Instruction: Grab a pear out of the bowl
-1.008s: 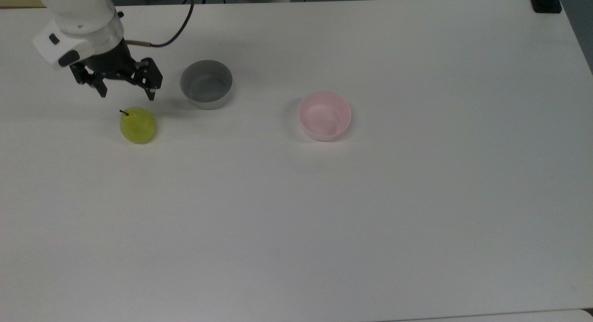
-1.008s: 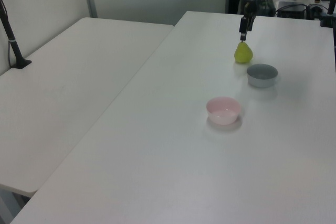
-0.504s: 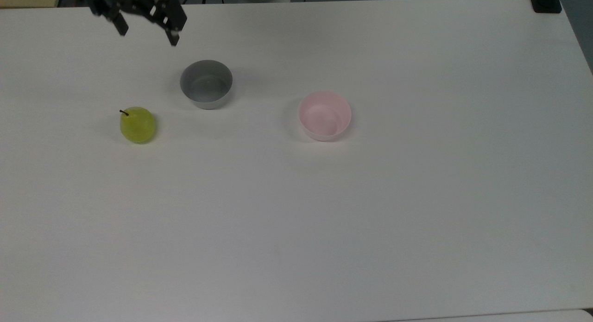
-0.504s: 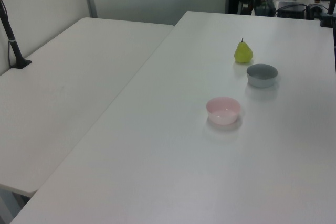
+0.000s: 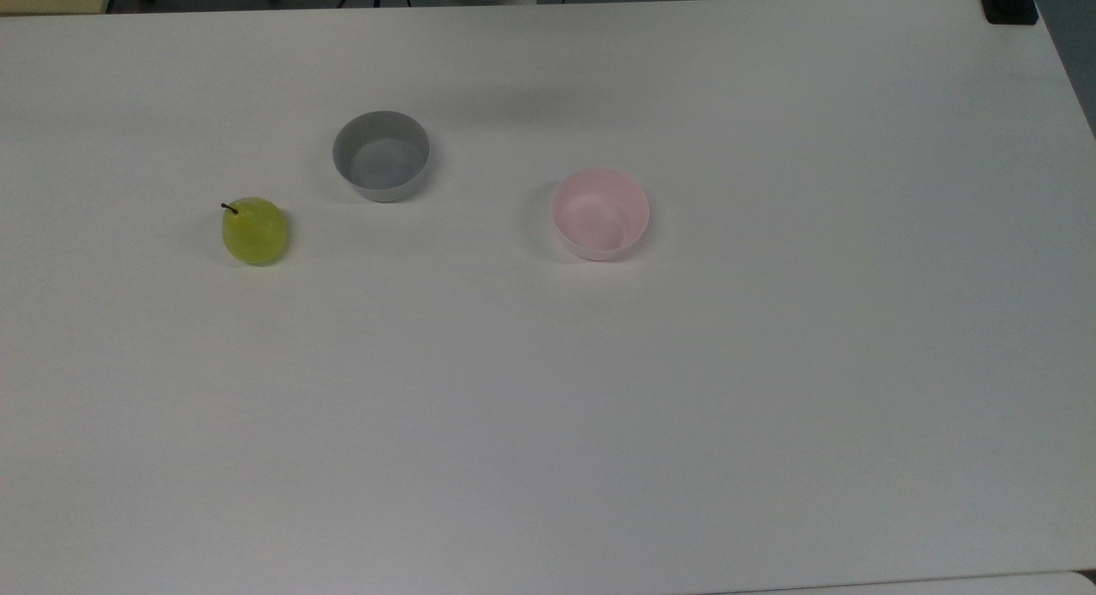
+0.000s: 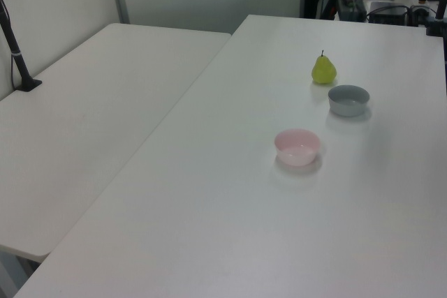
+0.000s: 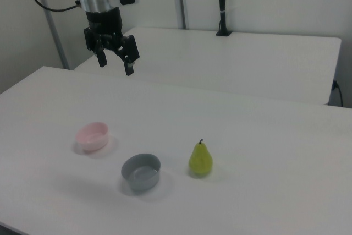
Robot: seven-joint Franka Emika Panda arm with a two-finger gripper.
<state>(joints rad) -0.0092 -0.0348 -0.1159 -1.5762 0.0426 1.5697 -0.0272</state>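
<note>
The yellow-green pear [image 5: 254, 230] stands upright on the bare white table, its dark stem up, left of both bowls in the top view; it also shows as the pear [image 6: 323, 70] and the pear [image 7: 201, 159]. The pale pink bowl [image 5: 599, 214] is empty; it appears again as the pink bowl [image 6: 297, 146] and the pink bowl [image 7: 92, 136]. My gripper [image 7: 115, 62] hangs open high above the table in the right view, well up and slightly to the right of the pink bowl, holding nothing.
A grey bowl [image 5: 381, 156], empty, sits between the pear and the pink bowl; grey bowl [image 7: 141, 171] in the right view. A second white table [image 6: 84, 116] adjoins on the left view's left. A black post [image 7: 222, 4] stands on the far table.
The gripper has risen from just above the pear and moved away, leaving the top view. The pear and both bowls have stayed put.
</note>
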